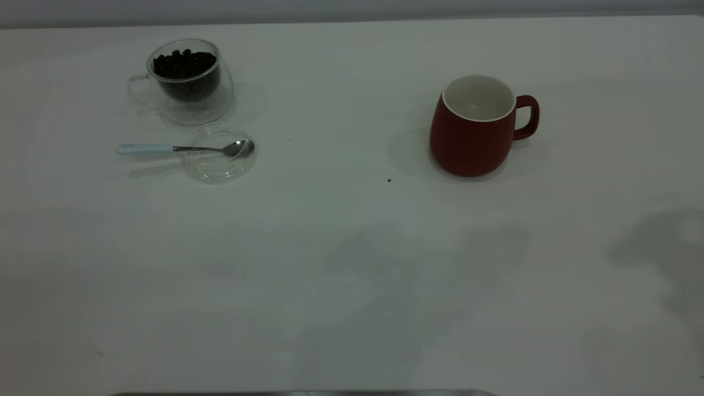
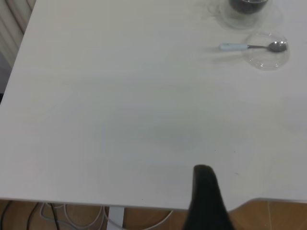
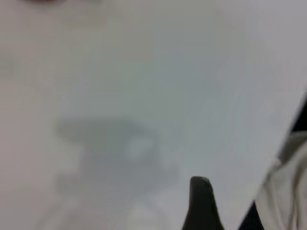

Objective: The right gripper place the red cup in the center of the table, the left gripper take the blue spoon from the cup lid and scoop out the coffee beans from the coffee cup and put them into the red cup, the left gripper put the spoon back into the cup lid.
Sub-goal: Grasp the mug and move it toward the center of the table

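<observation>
Beans fill the glass cup we see at the tabletop's far left. Just in front, the spoon lies across the lid, its bowl inside. The red cup stands upright, well apart to the right. One finger of the left claw and one of the right show; we cannot tell how open either is.

Exterior view: high up, looking down across the desk. Left wrist view: near the desk edge, seeing the same blue spoon far off. Right wrist view: high above bare desk.
</observation>
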{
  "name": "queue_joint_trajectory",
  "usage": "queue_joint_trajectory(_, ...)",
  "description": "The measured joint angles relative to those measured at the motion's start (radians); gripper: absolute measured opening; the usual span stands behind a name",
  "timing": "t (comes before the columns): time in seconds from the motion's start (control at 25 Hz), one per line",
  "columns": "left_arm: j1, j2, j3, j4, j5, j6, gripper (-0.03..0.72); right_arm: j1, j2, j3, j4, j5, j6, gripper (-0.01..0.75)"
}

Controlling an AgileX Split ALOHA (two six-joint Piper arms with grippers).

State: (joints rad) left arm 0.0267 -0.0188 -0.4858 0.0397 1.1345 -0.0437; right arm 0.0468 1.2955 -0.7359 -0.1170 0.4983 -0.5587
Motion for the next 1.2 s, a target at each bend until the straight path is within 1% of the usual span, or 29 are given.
queue_joint_trajectory(0.28,0.0,0.0,0.0,0.0,0.0,0.0,0.586,0.081,0.309,-0.031,0.0,-0.154,-0.12,0.573)
queue_joint_trajectory(0.48,0.0,0.0,0.0,0.0,0.0,0.0,0.586,0.129,0.497,-0.116,-0.007,-0.218,-0.194,0.573)
queue_joint_trajectory(0.68,0.0,0.0,0.0,0.0,0.0,0.002,0.586,0.143,0.665,-0.23,-0.019,-0.251,-0.255,0.573)
queue_joint_trajectory(1.0,0.0,0.0,0.0,0.0,0.0,0.003,0.586,0.146,0.848,-0.387,-0.021,-0.309,-0.333,0.573)
queue_joint_trajectory(1.2,0.0,0.0,0.0,0.0,0.0,0.003,0.586,0.176,0.936,-0.472,-0.024,-0.315,-0.351,0.573)
